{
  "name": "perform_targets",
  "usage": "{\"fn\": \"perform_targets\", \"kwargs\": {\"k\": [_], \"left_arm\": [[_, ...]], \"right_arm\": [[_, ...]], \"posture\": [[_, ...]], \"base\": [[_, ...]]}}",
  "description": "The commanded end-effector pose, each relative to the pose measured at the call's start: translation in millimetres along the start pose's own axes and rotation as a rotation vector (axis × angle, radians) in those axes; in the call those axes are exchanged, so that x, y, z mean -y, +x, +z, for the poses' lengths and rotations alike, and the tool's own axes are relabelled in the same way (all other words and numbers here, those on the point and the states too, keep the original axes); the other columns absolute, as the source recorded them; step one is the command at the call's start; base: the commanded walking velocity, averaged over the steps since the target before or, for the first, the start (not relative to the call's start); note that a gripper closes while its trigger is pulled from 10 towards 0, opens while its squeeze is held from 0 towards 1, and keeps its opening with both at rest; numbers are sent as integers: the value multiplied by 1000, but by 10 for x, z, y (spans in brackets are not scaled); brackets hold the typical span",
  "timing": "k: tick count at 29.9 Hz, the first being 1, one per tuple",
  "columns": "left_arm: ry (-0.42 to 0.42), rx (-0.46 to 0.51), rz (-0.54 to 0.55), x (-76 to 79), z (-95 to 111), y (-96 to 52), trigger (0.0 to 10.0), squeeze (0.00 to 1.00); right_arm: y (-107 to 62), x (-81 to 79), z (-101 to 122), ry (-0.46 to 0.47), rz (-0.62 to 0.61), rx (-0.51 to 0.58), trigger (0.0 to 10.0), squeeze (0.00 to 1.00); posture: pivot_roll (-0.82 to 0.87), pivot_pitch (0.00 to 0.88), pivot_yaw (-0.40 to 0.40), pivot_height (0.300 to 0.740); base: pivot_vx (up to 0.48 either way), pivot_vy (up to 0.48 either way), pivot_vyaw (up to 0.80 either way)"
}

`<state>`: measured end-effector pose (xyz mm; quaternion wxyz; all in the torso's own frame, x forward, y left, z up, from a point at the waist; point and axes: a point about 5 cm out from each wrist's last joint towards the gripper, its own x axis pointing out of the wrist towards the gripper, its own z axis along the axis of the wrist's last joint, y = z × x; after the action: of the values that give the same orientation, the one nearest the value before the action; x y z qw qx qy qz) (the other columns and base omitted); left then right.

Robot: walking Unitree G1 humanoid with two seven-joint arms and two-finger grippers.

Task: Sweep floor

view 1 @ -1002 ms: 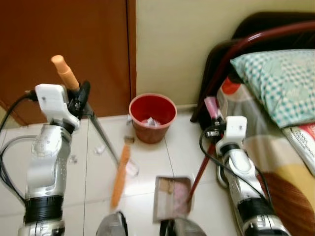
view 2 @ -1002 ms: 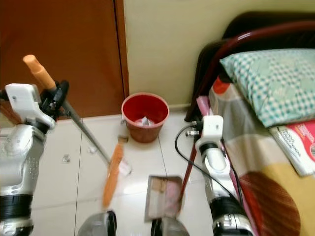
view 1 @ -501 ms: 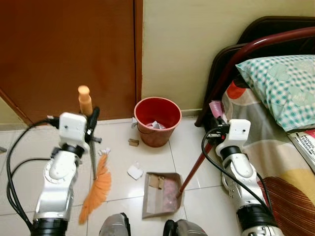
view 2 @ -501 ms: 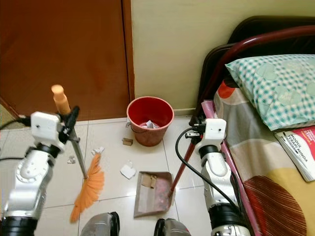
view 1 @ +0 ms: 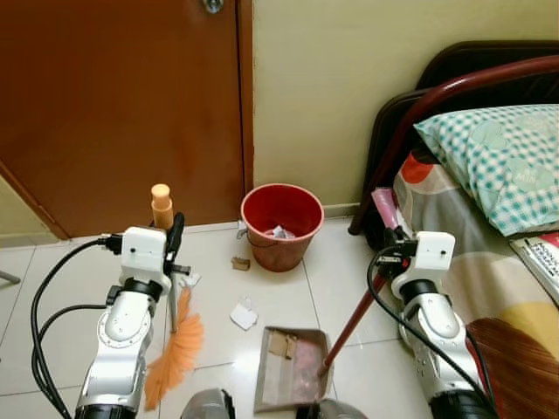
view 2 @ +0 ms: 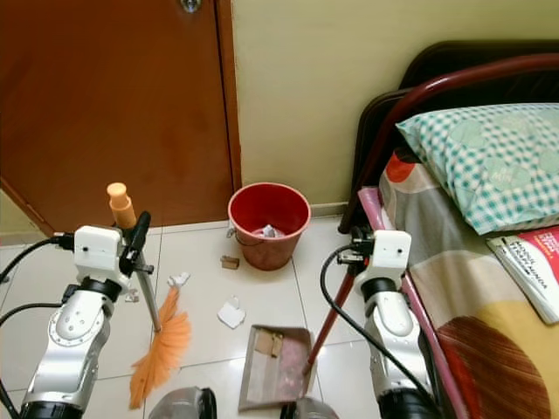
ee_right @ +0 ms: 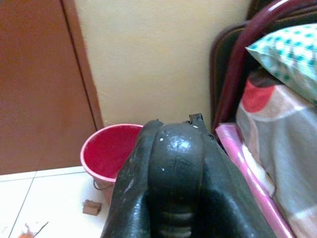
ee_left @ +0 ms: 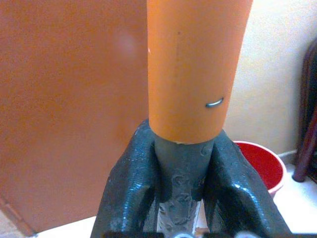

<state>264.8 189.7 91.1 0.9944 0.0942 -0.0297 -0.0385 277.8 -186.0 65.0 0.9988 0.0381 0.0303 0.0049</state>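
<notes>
Head views: left gripper (view 1: 172, 249) pinches the broom (view 1: 175, 353) shaft just under its orange grip; bristles rest on the floor (view 1: 52, 288). Right gripper (view 2: 354, 253) is closed around the top of the dustpan (view 2: 272, 367) handle; pan sits on the tiles between both arms. Paper scrap (view 2: 231, 312) lies between broom and pan, a brown bit (view 1: 240, 263) near the red bucket (view 1: 281, 225). Left wrist view alone shows jaws tight on the grey shaft; right wrist view shows its jaws wrapped on the black handle end.
</notes>
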Motion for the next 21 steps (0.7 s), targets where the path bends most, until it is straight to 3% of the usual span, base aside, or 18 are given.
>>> {"fn": "perform_targets", "kwargs": {"k": [1, 10, 13, 21], "left_arm": [[-16, -35, 19, -13, -67, -4, 10000, 0], [-45, -38, 27, 7, -57, 26, 10000, 0], [-83, -55, 51, 12, -83, 18, 10000, 0], [-74, -47, 50, 35, -70, 25, 10000, 0]], "right_arm": [[62, -30, 111, 2, 8, 37, 10000, 0], [113, -78, 121, 7, 13, 38, 10000, 0], [116, -71, 116, 17, 12, 33, 10000, 0], [150, -73, 100, -5, 14, 13, 10000, 0]], "posture": [[67, 24, -41, 740], [130, 40, -40, 740], [136, 46, -57, 740], [157, 57, -82, 740]], "base": [[0, 0, 400], [0, 0, 303], [0, 0, 0], [0, 0, 0]]}}
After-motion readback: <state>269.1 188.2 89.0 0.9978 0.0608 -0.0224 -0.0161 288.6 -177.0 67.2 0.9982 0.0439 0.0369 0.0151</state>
